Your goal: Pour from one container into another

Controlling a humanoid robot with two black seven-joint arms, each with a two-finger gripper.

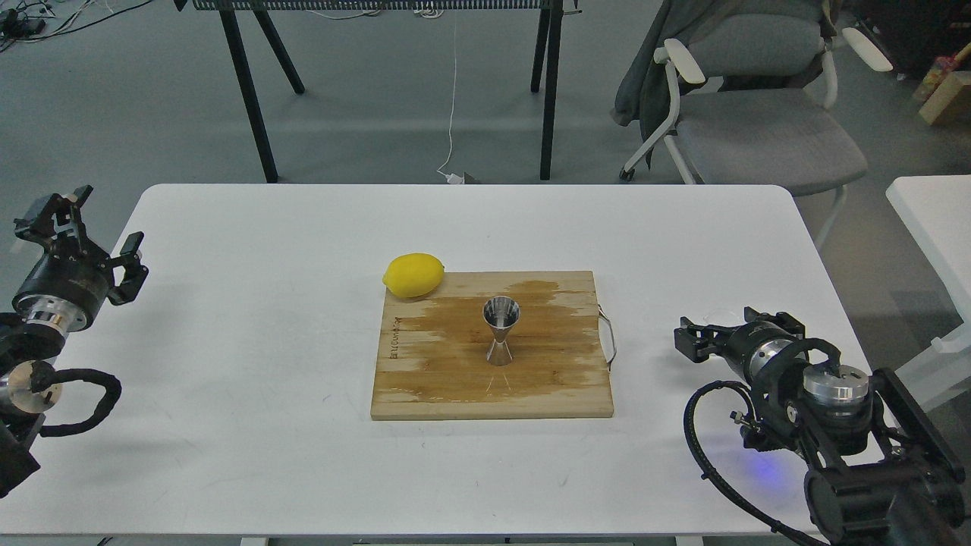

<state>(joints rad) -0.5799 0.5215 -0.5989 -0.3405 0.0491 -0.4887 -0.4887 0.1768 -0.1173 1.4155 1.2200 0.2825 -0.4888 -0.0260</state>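
- Steel jigger (501,329) upright mid cutting board (425,379), lemon (413,274) at board's far-left corner.
- Left jaws (83,227) spread wide, empty, at table (227,341) edge.
- Right jaws (694,339): open wide; faint clear glass cup (721,314) just beside.

There is one white table (265,364) filling the middle of the frame, and a corner of a second white table (937,220) shows at the right edge. One wooden cutting board (425,379) lies at the centre. On it stands one steel jigger (501,331), and one lemon (413,274) sits at its upper left corner. Two black arms come in, one at each lower side, so two grippers: the left gripper (83,235) and the right gripper (694,339). One faint clear glass cup (721,314) seems to sit just behind the right one. One grey chair (766,114) stands at the upper right.
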